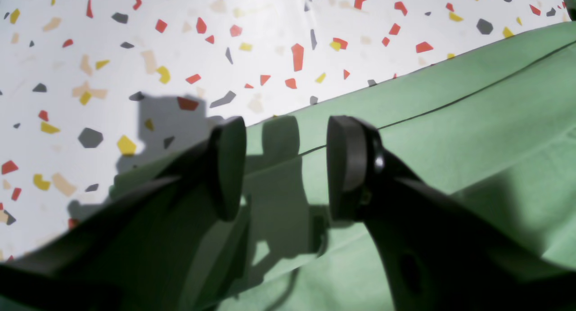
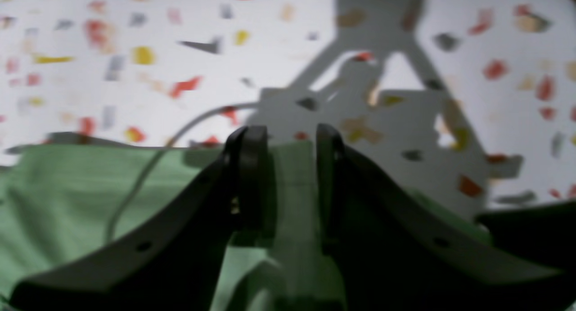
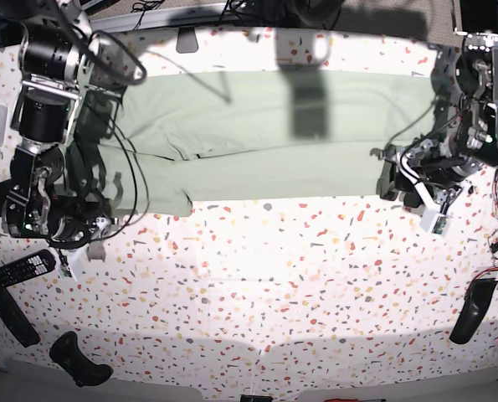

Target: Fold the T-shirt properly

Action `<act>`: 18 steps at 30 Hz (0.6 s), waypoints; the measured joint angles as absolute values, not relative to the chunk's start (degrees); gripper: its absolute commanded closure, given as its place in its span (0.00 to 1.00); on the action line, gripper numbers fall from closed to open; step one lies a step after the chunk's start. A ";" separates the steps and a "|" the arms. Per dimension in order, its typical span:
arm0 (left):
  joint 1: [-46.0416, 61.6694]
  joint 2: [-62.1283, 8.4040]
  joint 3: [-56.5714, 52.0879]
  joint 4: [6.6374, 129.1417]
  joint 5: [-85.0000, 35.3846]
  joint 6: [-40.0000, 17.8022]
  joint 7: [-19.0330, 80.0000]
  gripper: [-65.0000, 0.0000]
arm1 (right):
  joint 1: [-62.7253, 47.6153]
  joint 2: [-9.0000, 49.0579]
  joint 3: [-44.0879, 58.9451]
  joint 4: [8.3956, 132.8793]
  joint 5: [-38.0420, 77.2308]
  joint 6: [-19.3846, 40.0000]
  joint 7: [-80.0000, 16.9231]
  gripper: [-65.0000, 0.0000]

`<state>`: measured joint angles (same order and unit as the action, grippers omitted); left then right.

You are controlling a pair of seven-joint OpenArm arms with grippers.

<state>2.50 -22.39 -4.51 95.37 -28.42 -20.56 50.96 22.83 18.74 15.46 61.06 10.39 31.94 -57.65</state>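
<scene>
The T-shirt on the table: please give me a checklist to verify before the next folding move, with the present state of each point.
1. T-shirt spread flat across the far part of the table: ok.
2. Left gripper over the shirt's edge, jaws apart: ok.
3. Cloth actually pinched by the left gripper: not ok; a gap shows between the pads.
4. Right gripper at the shirt's edge, cloth between its jaws: ok.
5. Right gripper clamped firmly on the cloth: cannot tell; the view is blurred.
6. Near sleeve lying flat: not ok; it juts toward the front.

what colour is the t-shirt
Pale sage green T-shirt with thin dark seam lines; the base view shows it best.
</scene>
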 measured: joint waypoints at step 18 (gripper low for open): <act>2.52 -22.39 -4.51 95.37 -28.42 -20.56 51.03 0.59 | 22.83 15.33 15.51 61.06 12.43 31.94 -55.66 0.51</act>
<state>2.52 -22.39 -4.51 95.37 -28.42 -20.56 51.03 22.83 15.33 15.51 61.06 12.43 31.94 -55.66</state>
